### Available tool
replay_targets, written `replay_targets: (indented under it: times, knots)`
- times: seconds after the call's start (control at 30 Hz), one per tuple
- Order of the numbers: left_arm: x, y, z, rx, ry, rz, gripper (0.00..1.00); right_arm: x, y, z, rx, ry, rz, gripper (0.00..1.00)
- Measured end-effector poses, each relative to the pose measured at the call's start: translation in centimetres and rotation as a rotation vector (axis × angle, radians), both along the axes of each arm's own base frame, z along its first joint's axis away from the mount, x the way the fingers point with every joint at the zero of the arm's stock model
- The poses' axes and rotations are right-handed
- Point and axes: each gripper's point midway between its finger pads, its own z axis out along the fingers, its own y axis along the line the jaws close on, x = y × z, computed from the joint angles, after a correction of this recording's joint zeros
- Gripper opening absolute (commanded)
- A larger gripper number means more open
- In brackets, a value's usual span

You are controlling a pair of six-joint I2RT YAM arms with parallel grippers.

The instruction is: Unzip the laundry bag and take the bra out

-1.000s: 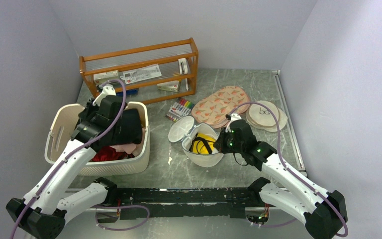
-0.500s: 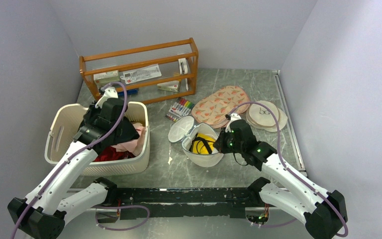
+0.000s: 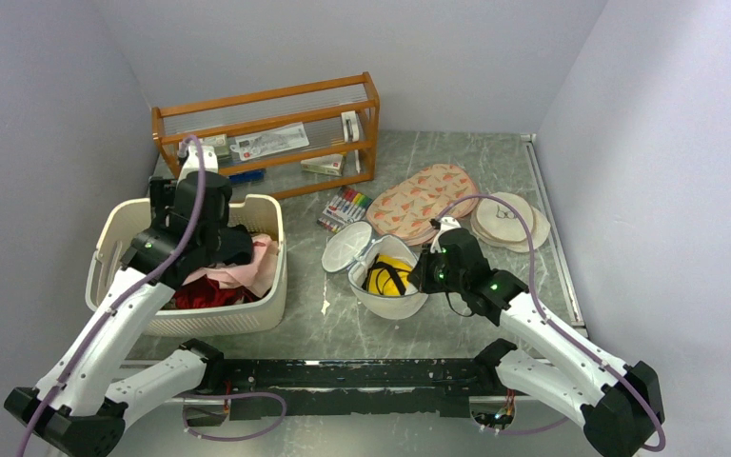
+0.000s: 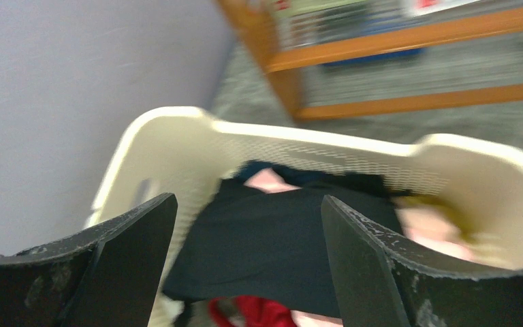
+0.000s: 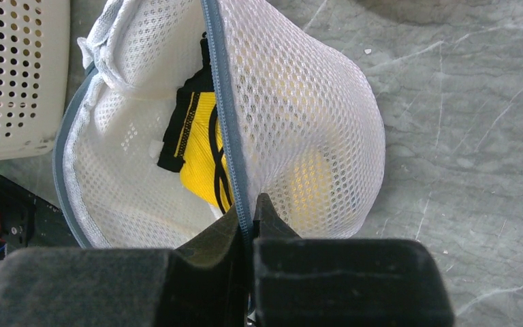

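Note:
The laundry bag (image 3: 387, 301), a round white mesh pouch with a grey zipper band, stands unzipped at table centre with its lid flap (image 3: 345, 246) folded back. The bra (image 3: 390, 272), yellow with black straps, lies inside it. My right gripper (image 3: 425, 272) is shut on the bag's right rim. In the right wrist view its jaws (image 5: 248, 210) pinch the grey band, with the bag (image 5: 306, 129) and bra (image 5: 201, 146) beyond. My left gripper (image 3: 221, 249) hangs open over the cream basket (image 3: 268, 303). Below its jaws (image 4: 248, 201) a black garment (image 4: 279, 245) lies loose.
The basket (image 4: 177, 122) also holds pink (image 3: 252, 269) and red (image 3: 195, 293) clothes. A wooden rack (image 3: 266, 133) stands at the back. Markers (image 3: 345, 208), salmon patterned pads (image 3: 419, 200) and cream discs (image 3: 506, 221) lie behind the bag.
The left gripper opened and let the black garment drop into the basket, then drew back and left above it. The right gripper and the bag have not moved.

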Motion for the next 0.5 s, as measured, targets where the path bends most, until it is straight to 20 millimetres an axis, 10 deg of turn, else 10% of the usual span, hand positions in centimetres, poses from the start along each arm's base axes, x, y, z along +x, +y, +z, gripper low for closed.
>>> replay_targets:
  times: [0.5]
  knots:
    - [-2.0, -19.2, -2.2, -0.657, 0.191, -0.807, 0.75, -0.3, 0.2, 0.6, 0.044, 0.012, -0.024, 0.0]
